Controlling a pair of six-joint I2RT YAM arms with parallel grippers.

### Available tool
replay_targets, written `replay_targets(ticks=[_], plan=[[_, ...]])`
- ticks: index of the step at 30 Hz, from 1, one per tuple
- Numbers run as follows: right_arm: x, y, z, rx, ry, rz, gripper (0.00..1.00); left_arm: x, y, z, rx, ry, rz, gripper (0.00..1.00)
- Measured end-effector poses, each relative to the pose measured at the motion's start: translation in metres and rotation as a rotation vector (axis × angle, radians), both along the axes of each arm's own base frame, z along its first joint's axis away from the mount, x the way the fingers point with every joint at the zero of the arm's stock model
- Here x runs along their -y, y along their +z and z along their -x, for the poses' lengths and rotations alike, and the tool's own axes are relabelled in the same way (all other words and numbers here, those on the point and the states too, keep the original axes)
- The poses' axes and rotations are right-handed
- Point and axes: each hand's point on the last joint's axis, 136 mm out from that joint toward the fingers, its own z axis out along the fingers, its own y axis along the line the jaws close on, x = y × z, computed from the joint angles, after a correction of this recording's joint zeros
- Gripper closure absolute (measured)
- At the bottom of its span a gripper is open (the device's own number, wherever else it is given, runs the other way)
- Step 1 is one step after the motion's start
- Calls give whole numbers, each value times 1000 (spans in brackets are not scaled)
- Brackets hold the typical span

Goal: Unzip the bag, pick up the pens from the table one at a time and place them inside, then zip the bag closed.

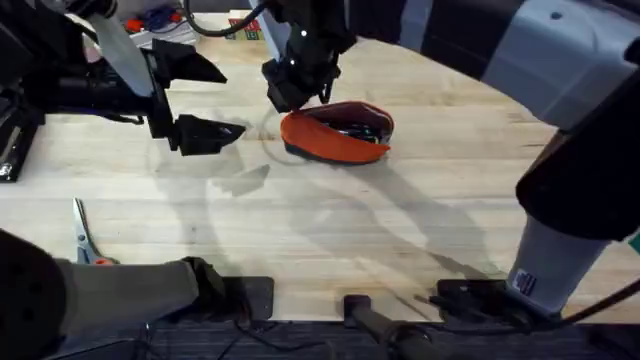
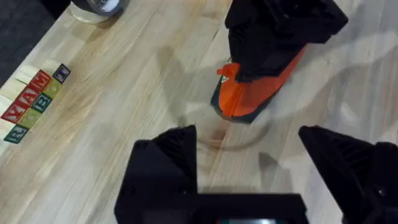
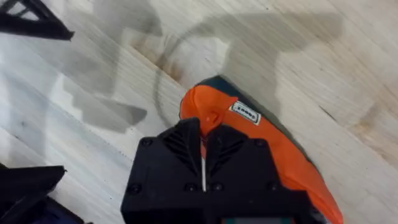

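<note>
- The right gripper (image 1: pixel 296 88) has its black fingers pressed together at the left end of the orange pencil pouch (image 1: pixel 335 133); from its wrist camera the two fingers (image 3: pixel 180 146) meet with just a thin seam between them, right over the pouch's end where the zipper starts, but I cannot make out the pull itself
- The pouch (image 3: pixel 261 134) lies on the wooden table (image 1: pixel 400 230), its zipper gaping, dark lining and some dark contents showing inside, a navy strip along its lower edge and a small white label near the pinched end
- The left gripper (image 1: pixel 195 100) hangs just to the left of the pouch, well off the wood, its fingers spread wide with nothing between them
- In the left wrist view the spread fingers (image 2: pixel 168 162) frame the pouch (image 2: pixel 245 99) and the right gripper (image 2: pixel 273 31) sitting on top of it
- Orange-handled scissors (image 1: pixel 85 240) lie far to the left of the pouch, nearer the arm bases
- Lettered wooden blocks (image 2: pixel 34 102) sit near the table's edge, away from the pouch, with a roll of tape (image 2: pixel 96 7) beyond them
</note>
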Motion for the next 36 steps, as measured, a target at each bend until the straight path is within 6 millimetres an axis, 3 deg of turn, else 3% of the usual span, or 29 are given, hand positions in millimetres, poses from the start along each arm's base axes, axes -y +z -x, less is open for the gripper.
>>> replay_targets(ticks=[9,18,23,36], plan=[[0,0,0,1,0,0,970,-2,-1,-5,24,-1,-10,7],[0,0,0,1,0,-1,970,-2,-39,-19,-98,-7,130,7],[0,0,0,1,0,0,970,2,-50,-25,-88,-30,202,8],[0,1,0,1,0,-1,970,33,-69,-38,16,-176,194,8]])
